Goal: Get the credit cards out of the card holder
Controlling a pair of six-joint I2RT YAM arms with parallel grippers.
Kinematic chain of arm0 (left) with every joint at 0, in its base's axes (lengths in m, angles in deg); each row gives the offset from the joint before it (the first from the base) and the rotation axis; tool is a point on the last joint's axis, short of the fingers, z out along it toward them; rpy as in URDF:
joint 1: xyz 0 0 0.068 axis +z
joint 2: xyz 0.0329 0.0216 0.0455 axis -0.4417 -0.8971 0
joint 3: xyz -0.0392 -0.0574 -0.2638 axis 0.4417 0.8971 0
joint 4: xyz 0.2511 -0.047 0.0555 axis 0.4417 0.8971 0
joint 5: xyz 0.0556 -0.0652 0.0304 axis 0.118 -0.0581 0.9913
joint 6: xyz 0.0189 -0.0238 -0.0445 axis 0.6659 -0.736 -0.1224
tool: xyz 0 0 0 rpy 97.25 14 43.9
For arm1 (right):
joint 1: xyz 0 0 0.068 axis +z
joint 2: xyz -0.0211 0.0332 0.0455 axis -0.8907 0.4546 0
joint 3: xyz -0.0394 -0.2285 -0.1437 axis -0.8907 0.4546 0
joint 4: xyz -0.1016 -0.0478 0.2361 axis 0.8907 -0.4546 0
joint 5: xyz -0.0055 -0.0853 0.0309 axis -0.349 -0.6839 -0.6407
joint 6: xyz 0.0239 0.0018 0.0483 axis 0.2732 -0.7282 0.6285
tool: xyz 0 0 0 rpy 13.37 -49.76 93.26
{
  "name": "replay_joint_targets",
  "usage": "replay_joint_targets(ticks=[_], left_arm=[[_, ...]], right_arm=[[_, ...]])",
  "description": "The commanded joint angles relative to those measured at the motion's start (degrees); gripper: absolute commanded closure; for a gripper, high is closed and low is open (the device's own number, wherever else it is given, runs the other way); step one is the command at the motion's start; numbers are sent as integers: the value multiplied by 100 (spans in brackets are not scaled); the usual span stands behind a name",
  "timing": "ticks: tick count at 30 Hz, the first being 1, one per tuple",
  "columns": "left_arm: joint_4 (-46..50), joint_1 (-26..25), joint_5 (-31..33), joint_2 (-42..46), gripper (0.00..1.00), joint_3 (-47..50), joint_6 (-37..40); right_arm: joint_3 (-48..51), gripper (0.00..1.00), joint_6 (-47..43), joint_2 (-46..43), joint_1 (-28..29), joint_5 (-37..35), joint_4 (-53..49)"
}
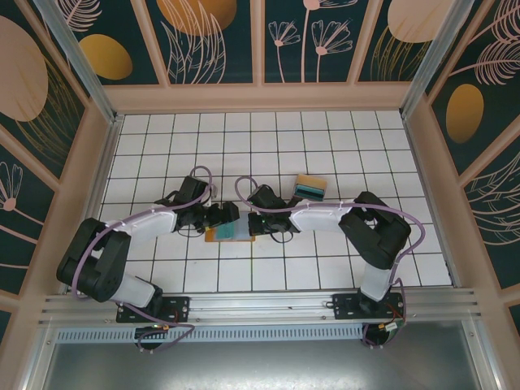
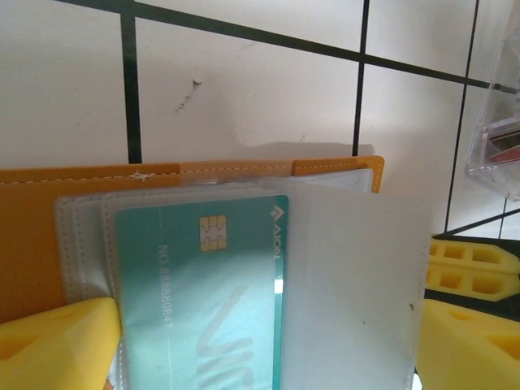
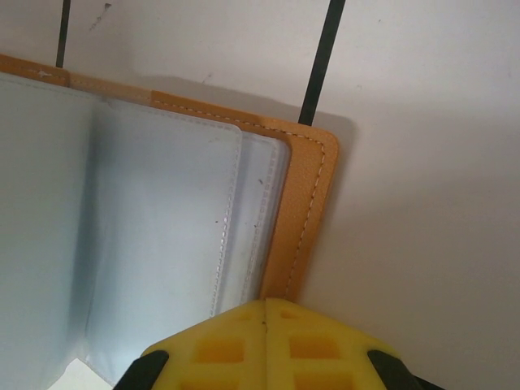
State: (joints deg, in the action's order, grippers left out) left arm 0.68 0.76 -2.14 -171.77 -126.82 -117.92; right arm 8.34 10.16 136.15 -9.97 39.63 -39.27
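The orange-brown card holder [image 1: 230, 234] lies open on the white tiles between my two grippers. In the left wrist view its clear sleeves fan out over the orange cover [image 2: 81, 195], and a teal credit card [image 2: 203, 292] with a gold chip sits in one sleeve. My left gripper [image 2: 260, 357] is open, its yellow fingers [image 2: 57, 345] wide apart on either side of the card and sleeves. My right gripper [image 3: 268, 309] is shut, its joined tips pressing on the holder's orange edge [image 3: 313, 187] near a corner. In the top view the left gripper [image 1: 221, 215] and right gripper [image 1: 258, 223] flank the holder.
A clear plastic tray [image 1: 309, 188] with coloured strips stands just behind the right gripper; its corner [image 2: 496, 146] is at the right of the left wrist view. Wooden walls enclose the tiled table [image 1: 366, 154]. The right gripper's yellow tips [image 2: 471, 264] sit beside the sleeves.
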Motion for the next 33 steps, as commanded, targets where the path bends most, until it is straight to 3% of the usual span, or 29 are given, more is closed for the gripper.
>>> replay_joint_targets(ticks=[1,14,18,25,27,33], left_arm=[[-28,-4,-90,181,7,56,-31],[599,-4,1185,644,11,-52,-171],[695,4,1467,670,32,-19,-180],[712,6,1750,422,83,46,-207],[708,10,1750,322,90,48,-207],[946,14,2202,345,95,57,-293]], right_arm=[[-22,100,92,263,46,-10,-145],[-219,97,178,-162,-17,-195,-354],[-366,95,231,-236,-26,5,-238],[-870,89,300,38,-21,748,104],[-993,89,349,167,-22,891,140],[-1142,89,444,330,-17,1054,235]])
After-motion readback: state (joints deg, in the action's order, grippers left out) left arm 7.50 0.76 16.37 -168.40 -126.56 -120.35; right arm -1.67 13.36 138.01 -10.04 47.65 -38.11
